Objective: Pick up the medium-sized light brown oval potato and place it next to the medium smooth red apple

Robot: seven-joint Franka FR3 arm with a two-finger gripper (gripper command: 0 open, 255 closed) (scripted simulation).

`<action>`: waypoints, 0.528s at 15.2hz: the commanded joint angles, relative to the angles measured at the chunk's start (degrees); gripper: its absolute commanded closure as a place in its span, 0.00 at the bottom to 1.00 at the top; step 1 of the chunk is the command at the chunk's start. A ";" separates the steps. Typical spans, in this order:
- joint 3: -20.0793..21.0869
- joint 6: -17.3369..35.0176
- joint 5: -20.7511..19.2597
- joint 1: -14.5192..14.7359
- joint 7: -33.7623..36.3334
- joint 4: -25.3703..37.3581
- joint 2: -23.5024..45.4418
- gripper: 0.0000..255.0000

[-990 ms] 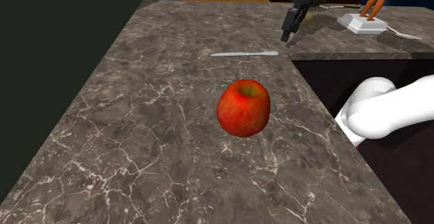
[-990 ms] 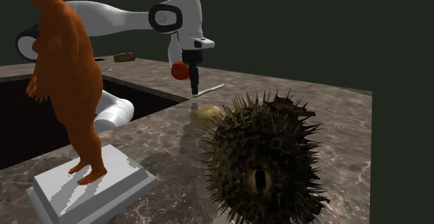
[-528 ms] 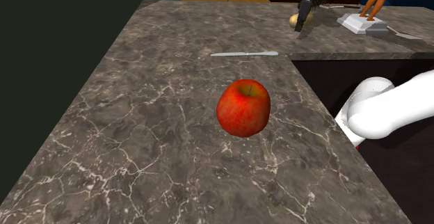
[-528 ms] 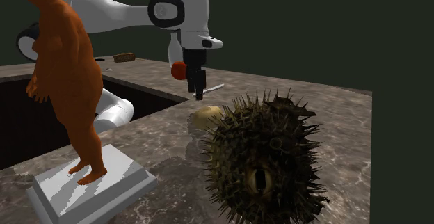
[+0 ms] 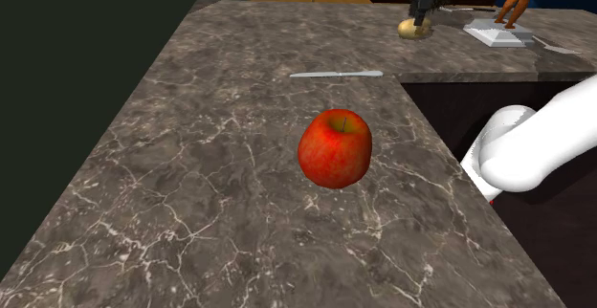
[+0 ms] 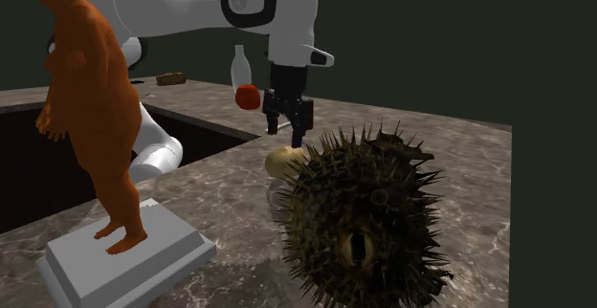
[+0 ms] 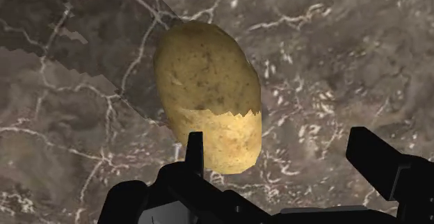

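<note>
Over the counter's far stretch, gripper (image 6: 287,124): hangs pointing down just above the potato, fingers spread apart and clasping nothing; in the wrist view (image 7: 278,139) one finger (image 7: 193,149) overlaps the potato's lit end and the other finger (image 7: 379,160) stands well clear of it. Whether the near finger touches the skin cannot be told.
Potato (image 7: 209,94): light brown, speckled, oval, lying on its side on the counter (image 5: 191,163). Most of it is in shadow, and the end nearest the fingers is lit. In the shoulder view (image 5: 412,29) it sits beyond the counter's inner corner, towards the far edge, directly under the gripper (image 5: 421,14).
Pufferfish (image 6: 364,225): dark and spiky, just beside the potato (image 6: 285,158) and partly covering it in the second exterior view.
Knife (image 5: 335,73): pale, lying flat near the inner corner, between potato and apple.
Apple (image 5: 335,149): smooth, red, upright, in the middle of the counter's near stretch, well apart from the potato.
Figurine (image 6: 91,96): orange, standing on a white base (image 6: 124,253) near the counter's edge, close to the second exterior camera.
Arm (image 6: 172,10): white, arching over the gap inside the counter's corner.
</note>
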 commanded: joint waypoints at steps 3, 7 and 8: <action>-3.84 0.10 0.07 0.73 -8.96 4.95 5.77 0.00; -3.94 3.08 -0.44 0.46 -8.52 0.95 4.68 0.00; -3.98 3.82 -0.56 0.39 -8.42 -0.01 4.44 0.00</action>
